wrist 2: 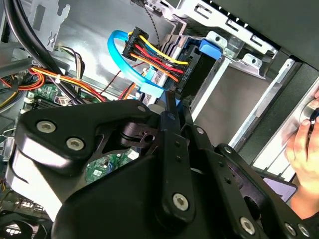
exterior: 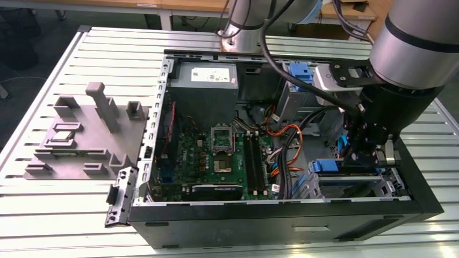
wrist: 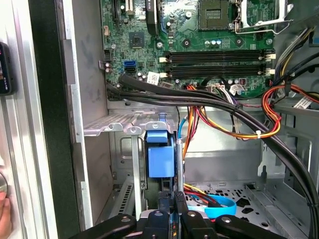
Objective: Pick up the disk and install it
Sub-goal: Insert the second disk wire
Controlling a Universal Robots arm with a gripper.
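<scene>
The disk [exterior: 326,165] stands edge-on in the drive cage at the front corner of the open computer case, on the exterior view's right. Its blue carrier bracket [wrist: 160,154] sits between the cage's metal rails, with a bundle of coloured cables plugged in beside it [wrist 2: 209,50]. My gripper [exterior: 360,160] reaches down into that cage. Its black fingers [wrist: 180,205] stand close together on the bracket's thin blue edge, so my gripper [wrist 2: 174,105] looks shut on the disk. The disk's label is hidden.
The motherboard [exterior: 215,156] covers part of the case floor, and thick black cables [wrist: 199,102] cross beside the cage. A grey power supply [exterior: 204,75] and another blue caddy [exterior: 300,72] sit at the back. A grey fixture [exterior: 86,134] stands left of the case. A person's hand [wrist 2: 304,144] rests outside the case wall.
</scene>
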